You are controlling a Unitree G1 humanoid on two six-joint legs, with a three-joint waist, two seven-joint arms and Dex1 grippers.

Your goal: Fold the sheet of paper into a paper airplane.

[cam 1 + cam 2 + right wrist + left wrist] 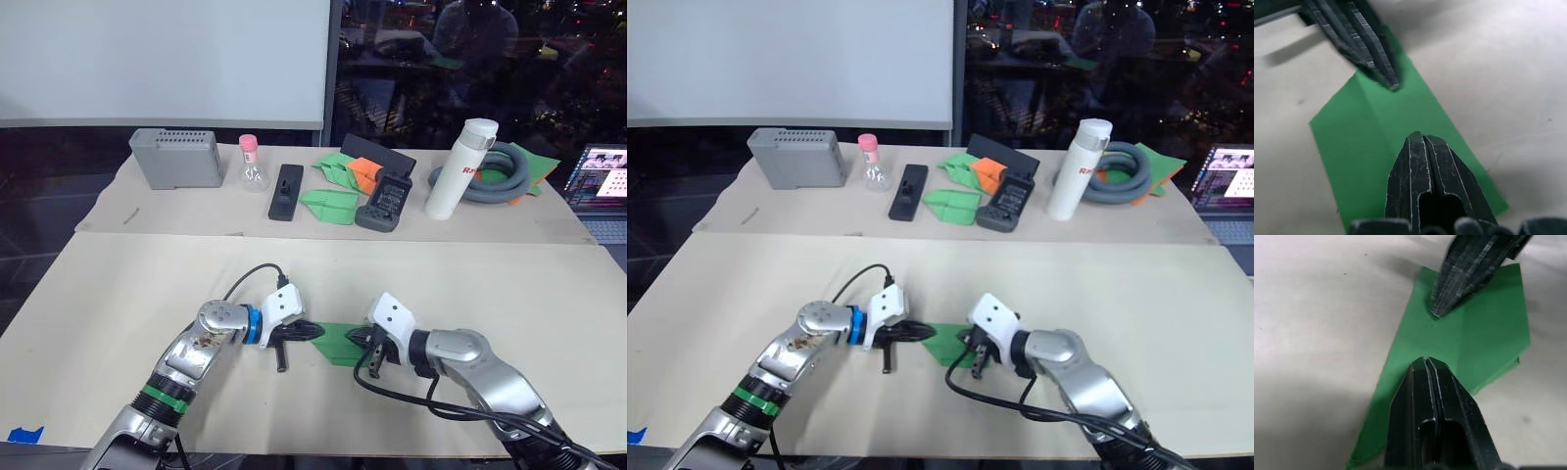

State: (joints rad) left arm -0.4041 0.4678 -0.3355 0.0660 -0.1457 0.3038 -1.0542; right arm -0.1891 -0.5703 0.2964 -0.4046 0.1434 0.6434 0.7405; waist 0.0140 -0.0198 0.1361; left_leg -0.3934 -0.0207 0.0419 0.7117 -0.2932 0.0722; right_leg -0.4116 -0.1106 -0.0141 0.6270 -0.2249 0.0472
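The sheet of paper (pixel 338 343) lies flat on the near half of the bench (pixel 118 284), a bright green folded wedge squarely between the two arms; a crease runs along it in the right wrist view, and a second layer peeks out under one edge in the left wrist view. The left gripper (pixel 1426 363) comes in from the robot's left, its fingers pressed together with their joined tip down on the paper; the right gripper (pixel 1420 137) meets it from the other side, fingers likewise together and resting on the green sheet, neither pair clamped around it; the two tips sit near each other on the paper, facing, not touching.

Further back, across a seam in the bench cover, a row of objects: a grey box (pixel 177 157) at the left; a small flask with a pink cap (pixel 253 166) just beside it; a black remote (pixel 286 191); small green paper darts (pixel 330 206) with an orange paper dart (pixel 364 173) close by; a black handheld controller (pixel 387 204); a white bottle (pixel 458 168) standing upright against a coiled grey hose (pixel 509 174); a laptop (pixel 602 191) at the far right edge, screen lit.
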